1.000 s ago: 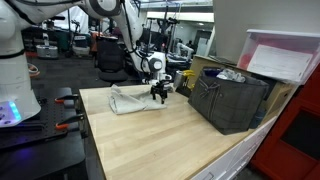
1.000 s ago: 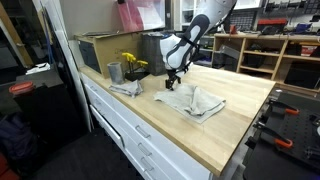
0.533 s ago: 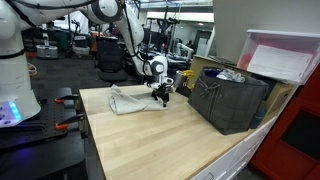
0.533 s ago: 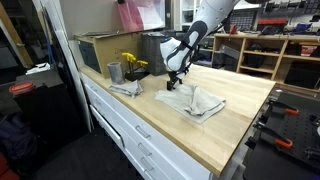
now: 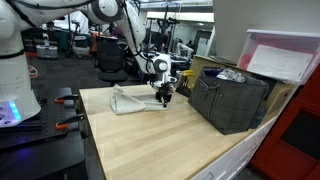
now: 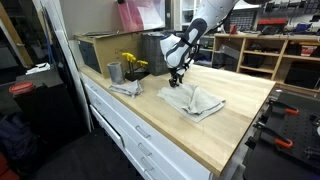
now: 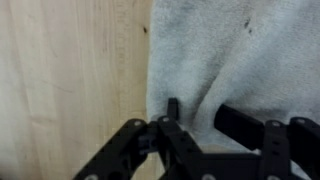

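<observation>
A pale grey towel (image 5: 130, 100) lies rumpled and loosely folded on the wooden counter (image 5: 150, 140), toward its far end in one exterior view (image 6: 197, 101). The end effector (image 5: 164, 97) points steeply down onto the towel's edge. In the wrist view its fingers (image 7: 172, 105) stand partway in, either side of a raised crease at the cloth's border (image 7: 240, 50). Whether they pinch the fabric I cannot tell. Beyond the towel, a dark fabric bag (image 5: 230, 100) sits at the counter's end, well apart from the arm, with a clear box (image 5: 285, 55) with pink contents above it. In an exterior view a grey cup (image 6: 114, 72) and yellow flowers (image 6: 133, 63) stand behind a smaller cloth (image 6: 125, 88) near the counter's corner. The wrist view is blurred, and its lower edge cuts off the finger linkages.
</observation>
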`<state>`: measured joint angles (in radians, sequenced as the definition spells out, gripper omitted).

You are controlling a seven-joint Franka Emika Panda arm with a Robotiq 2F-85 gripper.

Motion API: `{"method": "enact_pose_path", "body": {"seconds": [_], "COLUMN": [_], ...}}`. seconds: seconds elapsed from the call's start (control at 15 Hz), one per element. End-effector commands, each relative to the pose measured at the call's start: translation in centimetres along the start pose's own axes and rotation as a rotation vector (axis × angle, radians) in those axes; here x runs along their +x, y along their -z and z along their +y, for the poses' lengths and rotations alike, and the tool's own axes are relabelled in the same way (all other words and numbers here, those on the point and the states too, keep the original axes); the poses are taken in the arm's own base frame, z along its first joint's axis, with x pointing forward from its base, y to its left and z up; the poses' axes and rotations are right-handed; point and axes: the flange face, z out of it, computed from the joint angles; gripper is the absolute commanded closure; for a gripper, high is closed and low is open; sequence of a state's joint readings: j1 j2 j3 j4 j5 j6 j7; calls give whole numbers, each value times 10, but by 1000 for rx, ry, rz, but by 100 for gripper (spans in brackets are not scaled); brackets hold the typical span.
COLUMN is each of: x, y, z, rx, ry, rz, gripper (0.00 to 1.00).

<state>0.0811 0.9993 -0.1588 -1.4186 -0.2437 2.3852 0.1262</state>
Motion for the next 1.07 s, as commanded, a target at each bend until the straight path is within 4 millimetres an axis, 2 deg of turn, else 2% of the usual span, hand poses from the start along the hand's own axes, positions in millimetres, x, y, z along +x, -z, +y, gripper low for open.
{"method": "enact_pose_path", "body": {"seconds": [0.0,0.13,0.2,0.33,0.53,0.87,0.93,1.0], "x": [6,7,7,11,22,48,50,52], "y": [-9,-11,-12,-14,-13,9,15,20], "z": [12,19,22,26,37,53,53,54], "rx": [-2,-5,-10,-22,-73,-145,-142,-147], "ry": [-37,-48,-54,-67,-107,-199,-203,-209], "rz": [-31,-41,-45,-41,14,184,194,207], "gripper": [87,99,100,97,97,97,94,62]}}
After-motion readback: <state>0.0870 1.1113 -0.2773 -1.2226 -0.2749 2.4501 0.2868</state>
